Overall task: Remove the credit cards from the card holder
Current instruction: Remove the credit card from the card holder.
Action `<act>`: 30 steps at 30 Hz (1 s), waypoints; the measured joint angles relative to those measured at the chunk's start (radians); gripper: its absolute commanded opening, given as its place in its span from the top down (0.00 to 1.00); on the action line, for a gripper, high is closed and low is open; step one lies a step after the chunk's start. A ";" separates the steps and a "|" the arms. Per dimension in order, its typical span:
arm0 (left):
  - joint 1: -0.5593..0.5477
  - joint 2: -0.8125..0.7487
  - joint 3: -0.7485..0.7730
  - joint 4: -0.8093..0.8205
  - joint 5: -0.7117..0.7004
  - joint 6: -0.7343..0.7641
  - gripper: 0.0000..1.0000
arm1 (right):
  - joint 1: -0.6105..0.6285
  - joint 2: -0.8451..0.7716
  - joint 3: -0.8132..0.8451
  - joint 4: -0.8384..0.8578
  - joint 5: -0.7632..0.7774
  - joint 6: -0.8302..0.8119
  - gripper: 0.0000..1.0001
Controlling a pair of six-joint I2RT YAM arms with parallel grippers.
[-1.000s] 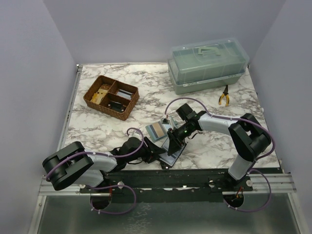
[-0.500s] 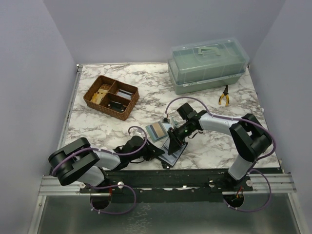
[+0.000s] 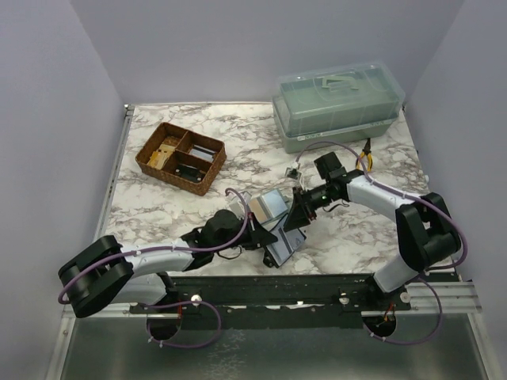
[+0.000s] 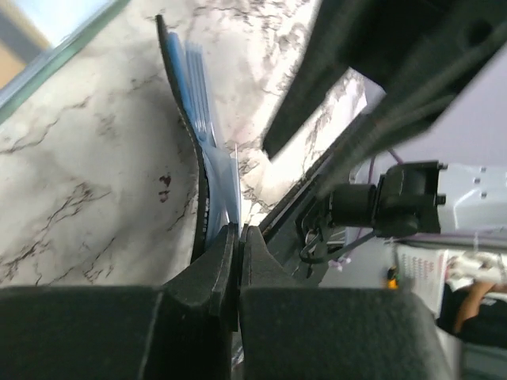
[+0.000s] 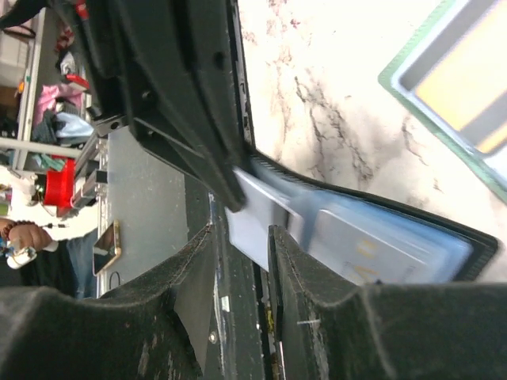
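Observation:
The black card holder (image 3: pixel 283 247) is held open in the air near the table's front edge, its grey-blue inside up. My left gripper (image 3: pixel 261 235) is shut on its left edge; in the left wrist view (image 4: pixel 238 229) the jaws pinch the holder (image 4: pixel 196 190) seen edge-on. My right gripper (image 3: pixel 295 215) is just above-right of it. In the right wrist view (image 5: pixel 239 233) its jaws stand a little apart, with the end of a pale blue-grey card (image 5: pixel 253 218) sticking out of the holder (image 5: pixel 467 237) between them. Another card (image 3: pixel 269 204) lies loose on the table beside the holder.
A brown wicker divided tray (image 3: pixel 181 157) stands at the back left. A clear lidded plastic box (image 3: pixel 337 107) stands at the back right with yellow-handled pliers (image 3: pixel 364 154) in front of it. The metal rail runs right below the holder.
Both grippers have shifted right. The right gripper has drawn back up and to the right from the holder. The holder and the loose card have moved slightly right.

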 measured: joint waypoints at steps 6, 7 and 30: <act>-0.040 -0.014 0.067 -0.057 0.028 0.238 1.00 | -0.060 -0.018 -0.003 -0.022 -0.042 -0.034 0.58; -0.043 -0.011 0.074 -0.061 0.033 0.274 1.00 | -0.060 -0.032 -0.007 -0.021 -0.042 -0.034 0.56; -0.049 -0.103 0.029 -0.082 0.039 0.531 1.00 | -0.104 -0.036 -0.060 -0.042 -0.101 -0.245 0.45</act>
